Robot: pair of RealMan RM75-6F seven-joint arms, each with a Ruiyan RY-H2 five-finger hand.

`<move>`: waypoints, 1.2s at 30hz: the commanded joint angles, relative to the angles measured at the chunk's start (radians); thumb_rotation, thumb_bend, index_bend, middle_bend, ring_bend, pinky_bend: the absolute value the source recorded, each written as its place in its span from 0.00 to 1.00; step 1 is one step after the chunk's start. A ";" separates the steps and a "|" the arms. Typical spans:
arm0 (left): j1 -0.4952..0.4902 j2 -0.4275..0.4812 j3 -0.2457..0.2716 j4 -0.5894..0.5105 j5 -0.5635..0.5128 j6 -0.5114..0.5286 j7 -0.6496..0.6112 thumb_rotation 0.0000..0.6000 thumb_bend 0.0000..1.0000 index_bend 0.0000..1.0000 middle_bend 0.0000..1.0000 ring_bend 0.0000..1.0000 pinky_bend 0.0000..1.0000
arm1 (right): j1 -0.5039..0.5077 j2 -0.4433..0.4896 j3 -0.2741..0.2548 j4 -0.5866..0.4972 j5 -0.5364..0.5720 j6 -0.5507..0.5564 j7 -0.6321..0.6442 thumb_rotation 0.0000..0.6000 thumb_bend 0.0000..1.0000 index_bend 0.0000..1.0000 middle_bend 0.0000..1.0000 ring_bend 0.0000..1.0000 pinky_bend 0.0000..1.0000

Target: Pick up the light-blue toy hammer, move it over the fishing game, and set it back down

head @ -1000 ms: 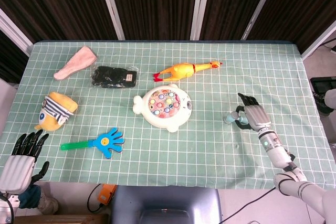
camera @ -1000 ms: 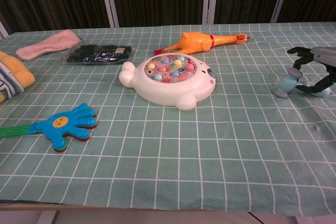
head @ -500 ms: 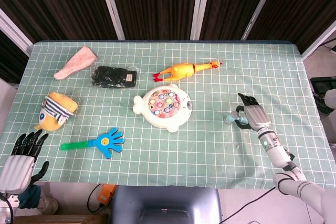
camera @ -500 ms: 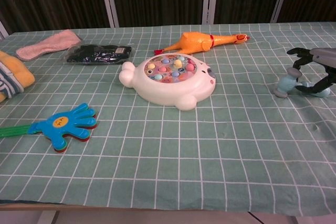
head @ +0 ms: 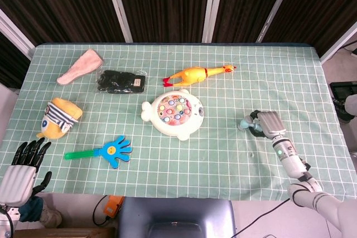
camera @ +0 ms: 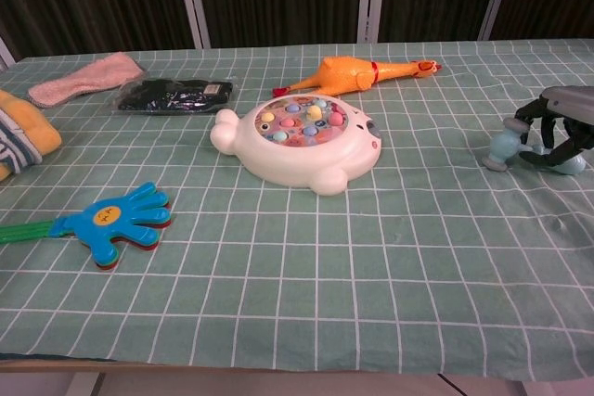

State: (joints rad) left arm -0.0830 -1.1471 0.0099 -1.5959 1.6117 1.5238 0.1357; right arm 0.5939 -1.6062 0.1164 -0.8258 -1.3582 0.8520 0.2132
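on the table's right side, right robot hand apparently curled around light-blue toy hammer, left robot hand spread

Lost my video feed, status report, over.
Right hand closed around light-blue toy hammer, still on table. Left hand open, idle. Path to fishing game unobstructed.

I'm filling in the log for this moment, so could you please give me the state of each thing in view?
light-blue toy hammer: on the cloth, right hand's fingers curled around it
right hand: closed around the hammer
left hand: off the table's near-left corner, holding nothing, fingers apart
fishing game: flat on the table, untouched
rubber chicken: lying on its side
blue hand clapper: lying flat
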 commanded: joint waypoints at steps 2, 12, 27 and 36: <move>0.000 0.000 0.000 0.000 0.000 0.000 0.000 1.00 0.39 0.00 0.00 0.00 0.03 | -0.001 -0.010 0.000 0.007 -0.003 0.014 -0.020 1.00 0.55 1.00 0.62 0.76 1.00; 0.000 0.001 -0.001 0.000 -0.001 -0.001 0.002 1.00 0.39 0.00 0.00 0.00 0.03 | -0.007 -0.028 -0.008 0.021 -0.030 0.072 -0.045 1.00 0.55 1.00 0.66 0.82 1.00; 0.001 0.001 -0.001 0.000 -0.002 0.000 0.002 1.00 0.39 0.00 0.00 0.00 0.03 | 0.017 0.100 0.061 -0.117 -0.020 0.068 0.287 1.00 0.55 1.00 0.66 0.85 1.00; -0.001 0.000 -0.001 -0.001 -0.004 -0.005 0.006 1.00 0.39 0.00 0.00 0.00 0.03 | 0.063 0.297 0.113 -0.327 -0.011 0.005 0.349 1.00 0.55 1.00 0.66 0.85 1.00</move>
State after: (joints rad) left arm -0.0842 -1.1475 0.0084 -1.5965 1.6080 1.5184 0.1419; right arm 0.6351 -1.3590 0.2103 -1.0998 -1.3734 0.8818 0.5862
